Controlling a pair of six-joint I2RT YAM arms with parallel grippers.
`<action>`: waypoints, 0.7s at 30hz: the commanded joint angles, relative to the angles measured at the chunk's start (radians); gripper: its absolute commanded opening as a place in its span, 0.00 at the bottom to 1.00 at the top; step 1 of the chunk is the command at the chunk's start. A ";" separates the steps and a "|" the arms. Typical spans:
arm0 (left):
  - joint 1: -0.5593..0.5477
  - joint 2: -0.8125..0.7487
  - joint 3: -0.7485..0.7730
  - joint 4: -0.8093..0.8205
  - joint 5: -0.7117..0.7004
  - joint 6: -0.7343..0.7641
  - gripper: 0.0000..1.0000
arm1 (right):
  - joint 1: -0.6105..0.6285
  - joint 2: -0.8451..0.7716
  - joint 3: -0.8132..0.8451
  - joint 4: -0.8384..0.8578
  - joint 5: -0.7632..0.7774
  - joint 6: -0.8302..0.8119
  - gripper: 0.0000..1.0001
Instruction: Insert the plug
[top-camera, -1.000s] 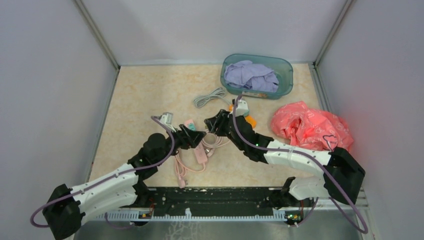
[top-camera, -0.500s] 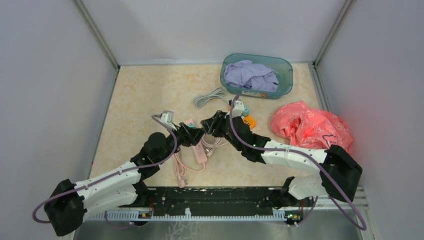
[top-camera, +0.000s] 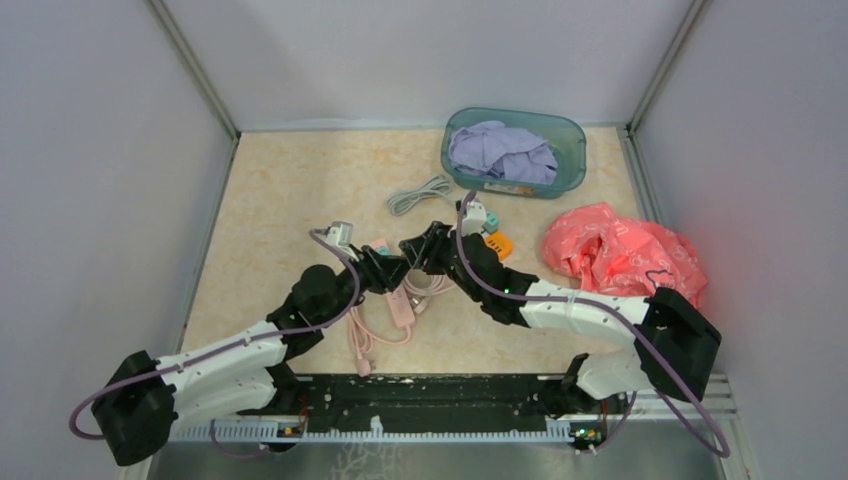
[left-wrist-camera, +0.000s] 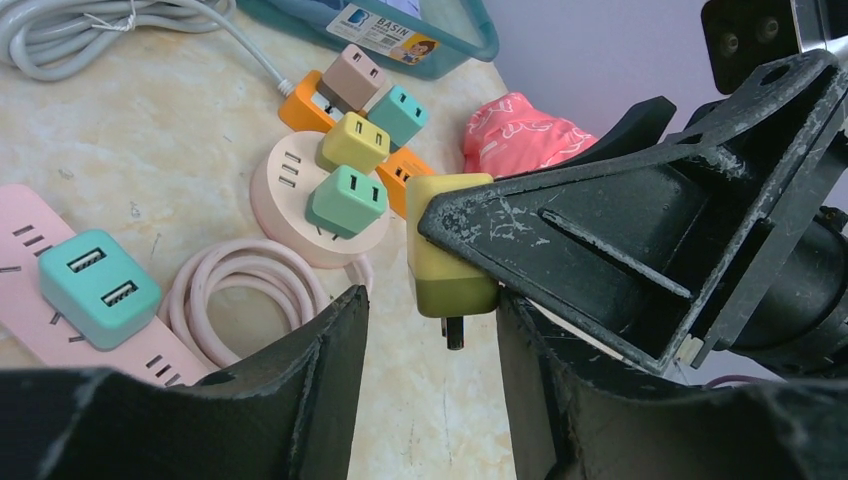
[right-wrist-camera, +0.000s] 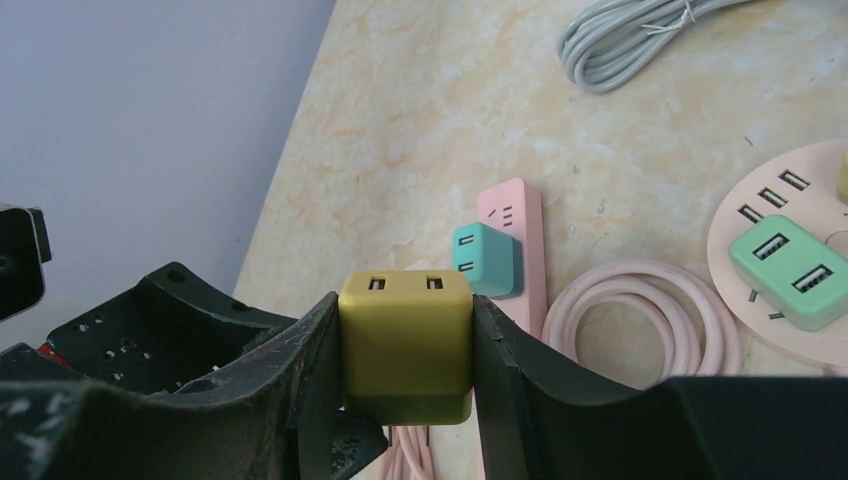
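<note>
Right gripper (top-camera: 416, 246) shifted left; wrist view reveals clamped yellow plug (right-wrist-camera: 405, 345).

Over the last second I see my right gripper (top-camera: 413, 249), carrying the yellow plug (right-wrist-camera: 405, 345), swing left until it sits nose to nose with the left gripper (top-camera: 386, 270), whose arm creeps forward, closing the gap above the pink power strip (top-camera: 403, 305).

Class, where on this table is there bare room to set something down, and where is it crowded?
Bare: the far-left corner, between the left wall and grey cable; the near edge right of the pink cord. Crowded: the centre, around the power strip.
</note>
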 joint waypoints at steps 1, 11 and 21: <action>-0.003 0.013 0.022 0.045 0.008 0.017 0.53 | 0.031 0.010 0.018 0.104 -0.064 -0.006 0.38; -0.002 -0.023 -0.016 0.064 -0.030 0.041 0.26 | 0.031 0.011 0.006 0.142 -0.104 -0.033 0.44; -0.001 -0.082 -0.051 0.063 -0.063 0.126 0.00 | 0.032 -0.018 0.007 0.131 -0.115 -0.114 0.61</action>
